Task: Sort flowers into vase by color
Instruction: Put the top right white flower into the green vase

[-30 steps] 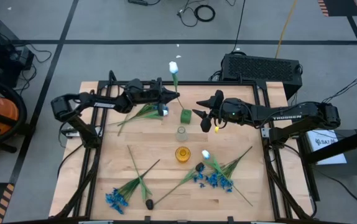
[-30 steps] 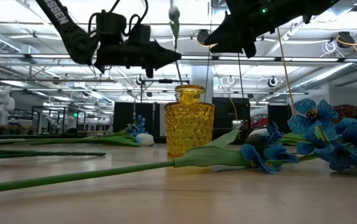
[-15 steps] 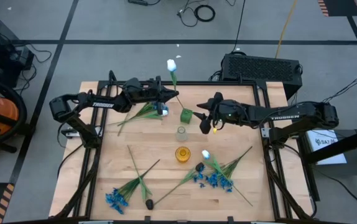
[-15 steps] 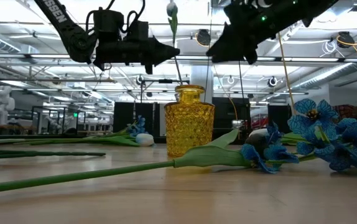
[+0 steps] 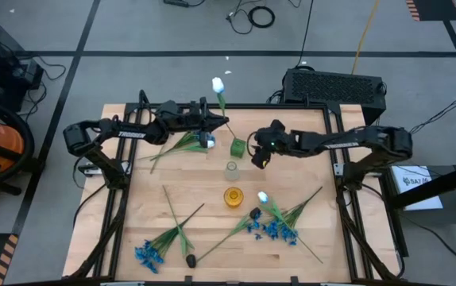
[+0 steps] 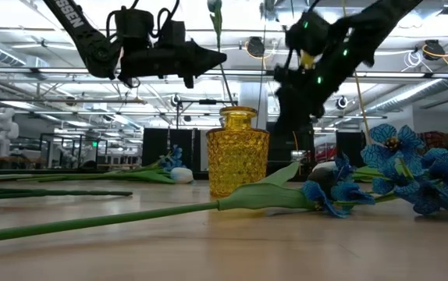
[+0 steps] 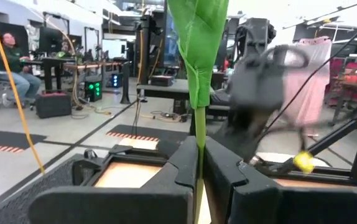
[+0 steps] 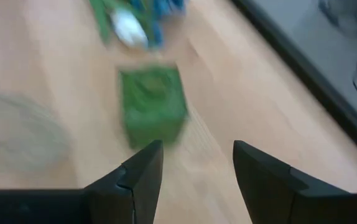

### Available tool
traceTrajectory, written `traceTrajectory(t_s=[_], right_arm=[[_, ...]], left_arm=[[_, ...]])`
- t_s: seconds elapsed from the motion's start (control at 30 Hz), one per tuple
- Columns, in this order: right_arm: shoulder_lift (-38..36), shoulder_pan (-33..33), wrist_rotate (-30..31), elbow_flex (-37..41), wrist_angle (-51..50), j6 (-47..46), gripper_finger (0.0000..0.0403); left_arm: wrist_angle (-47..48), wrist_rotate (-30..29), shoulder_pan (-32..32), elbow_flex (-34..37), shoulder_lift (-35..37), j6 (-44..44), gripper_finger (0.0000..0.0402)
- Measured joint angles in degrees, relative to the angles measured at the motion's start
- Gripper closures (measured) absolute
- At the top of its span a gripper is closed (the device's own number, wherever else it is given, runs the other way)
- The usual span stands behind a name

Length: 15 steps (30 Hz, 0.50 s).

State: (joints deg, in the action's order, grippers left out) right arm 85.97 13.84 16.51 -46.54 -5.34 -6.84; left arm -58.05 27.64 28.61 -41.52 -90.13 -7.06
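Holding a white tulip, green vase next

Holding the white tulip (image 5: 219, 84) by its thin stem, my left gripper (image 5: 209, 122) has its jaws clamped shut above the surface (image 5: 212, 246). It's light, floppy, top-heavy; a low grip steadies it. My right gripper (image 8: 194, 168), jaws apart and empty, hangs near the green vase (image 5: 237, 147).

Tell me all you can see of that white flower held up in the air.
The white flower is a closed tulip bud on a thin green stem with a broad leaf. It looks artificial. The left gripper is shut on its stem, holding it upright above the table's far side, bud on top, clear of the vases and touching nothing else.
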Motion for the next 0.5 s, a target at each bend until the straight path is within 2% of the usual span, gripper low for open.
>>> traceTrajectory(t_s=[0.5], right_arm=[[12.29,2.76,-0.34,0.02,3.34,3.05,0.0216]], left_arm=[[0.00,0.78,-0.14,0.00,0.02,0.14,0.0384]])
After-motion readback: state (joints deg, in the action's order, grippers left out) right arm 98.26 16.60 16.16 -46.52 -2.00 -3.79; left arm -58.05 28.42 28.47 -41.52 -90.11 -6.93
